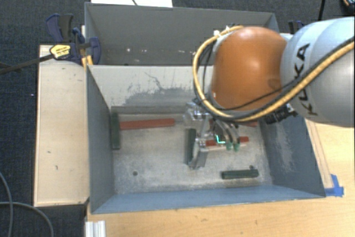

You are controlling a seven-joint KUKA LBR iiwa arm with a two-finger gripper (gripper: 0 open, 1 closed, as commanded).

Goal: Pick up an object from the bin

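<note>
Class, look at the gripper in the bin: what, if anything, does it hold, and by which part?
Cannot be told: the gripper sits low in the middle of the bin, near a dark green bar.

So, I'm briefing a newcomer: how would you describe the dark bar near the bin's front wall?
Find the grey bin and look to the front right of its floor. There the dark green bar lies flat along the front wall, on its own. It is shorter and darker than the red stick at the back left.

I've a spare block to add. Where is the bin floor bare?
The front-left floor is bare, between the red bar, the bin's front wall and the dark green bar. Around the gripper at the right it is crowded.
</note>
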